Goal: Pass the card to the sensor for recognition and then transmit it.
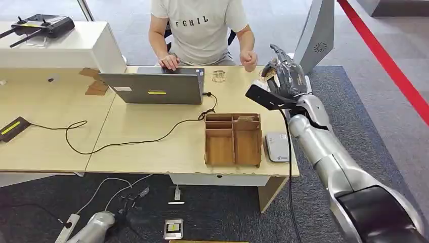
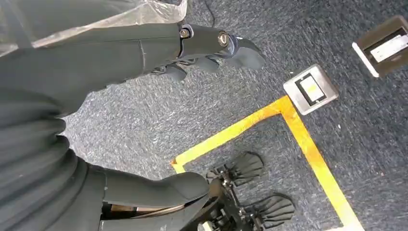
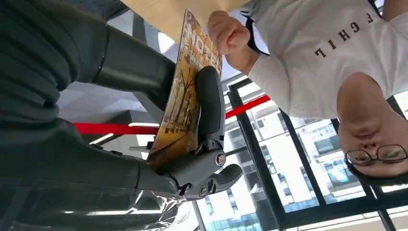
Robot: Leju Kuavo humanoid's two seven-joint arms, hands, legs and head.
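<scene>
Head view looks down over the table (image 1: pixel 152 147) from high. Left wrist view faces the carpet (image 2: pixel 144 110) closely. Right wrist view looks upward; both it and head view catch the seated person (image 3: pixel 308 62).

Daylight from the windows (image 3: pixel 308 183) lit the room evenly and brightly. Shadows under the table (image 1: pixel 152 147) were soft. Pictures stayed sharp.

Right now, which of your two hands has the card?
The right hand, raised over the table's far right corner near the person, grips the card. The left hand hangs over the carpet, holding nothing.
</scene>
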